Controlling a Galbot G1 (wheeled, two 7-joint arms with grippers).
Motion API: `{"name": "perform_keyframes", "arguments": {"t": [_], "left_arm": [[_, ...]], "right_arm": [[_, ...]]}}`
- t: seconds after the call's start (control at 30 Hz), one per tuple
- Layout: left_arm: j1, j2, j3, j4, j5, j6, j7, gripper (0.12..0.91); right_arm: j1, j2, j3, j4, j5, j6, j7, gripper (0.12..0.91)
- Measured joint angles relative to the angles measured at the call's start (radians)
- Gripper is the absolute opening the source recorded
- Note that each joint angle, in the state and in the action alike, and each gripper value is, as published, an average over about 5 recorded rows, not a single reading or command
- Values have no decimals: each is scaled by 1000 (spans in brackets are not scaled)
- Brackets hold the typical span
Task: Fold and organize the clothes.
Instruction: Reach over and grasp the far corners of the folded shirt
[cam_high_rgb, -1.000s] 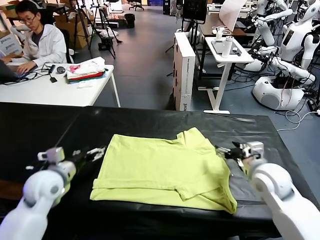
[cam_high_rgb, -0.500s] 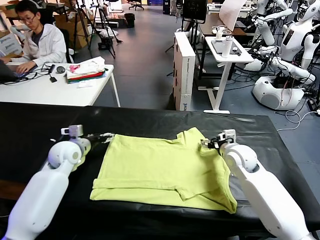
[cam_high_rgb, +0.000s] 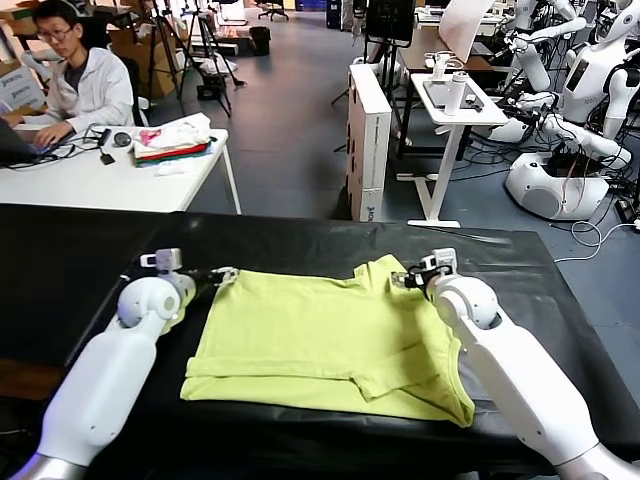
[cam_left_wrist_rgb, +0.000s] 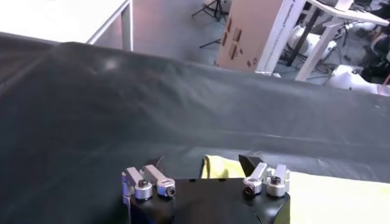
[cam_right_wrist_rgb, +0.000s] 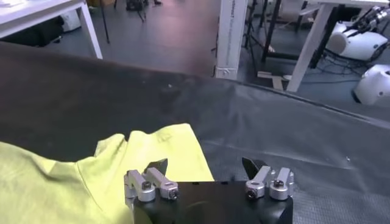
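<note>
Head view: the lime-yellow T-shirt (cam_high_rgb: 330, 340) is seen lying partly folded on the black table cover (cam_high_rgb: 80, 250), its long axis running across the table between the two arms. Both far corners are flanked. The left gripper (cam_high_rgb: 222, 275) is placed at the far left corner, just touching or just beside the cloth edge; the right gripper (cam_high_rgb: 405, 279) is placed at the far right, over the sleeve that juts away from the robot.

Left wrist view: the left gripper's jaws are seen spread wide, with a yellow corner of the shirt (cam_left_wrist_rgb: 222, 165) lying between them, not pinched.

Right wrist view: the right gripper (cam_right_wrist_rgb: 204, 165) is also seen with jaws parted, nothing clamped; the sleeve (cam_right_wrist_rgb: 164, 152) lies under and beside one jaw, the other jaw over bare cover.

Pose: both forearms are stretched forward and low, angled inward. Each arm is about equally near its own corner. The next move is judged to be a paired pinch of the far edge; the right grasp looks less centred on cloth.
</note>
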Motion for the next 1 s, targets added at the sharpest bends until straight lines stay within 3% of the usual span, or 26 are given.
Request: {"name": "perform_keyframes", "arguments": {"t": [0.1, 0.17, 0.37, 0.47, 0.7, 0.77, 0.87, 1.0], "left_arm": [[0, -3, 5, 3, 4, 0, 2, 865], [0, -4, 8, 4, 7, 0, 4, 775], [1, -7, 15, 5, 15, -1, 9, 273], [2, -7, 15, 6, 24, -1, 18, 150], [2, -10, 17, 18, 43, -1, 37, 148], [-1, -13, 17, 25, 50, -7, 42, 198], [11, -8, -1, 6, 42, -29, 40, 413], [46, 9, -32, -58, 20, -40, 34, 770]], "right_arm": [[-8, 6, 3, -6, -6, 0, -3, 781], [-13, 11, 7, -11, -11, 0, -8, 874], [-22, 16, 14, -18, -22, 0, -20, 907], [-33, 16, 31, -4, -22, 0, -29, 907], [-83, -10, 81, 61, -11, 36, -74, 907], [-102, -20, 97, 85, -9, 71, -89, 907], [-133, -36, 123, 125, -8, 118, -111, 893], [-181, -61, 161, 192, -2, 148, -122, 768]]}}
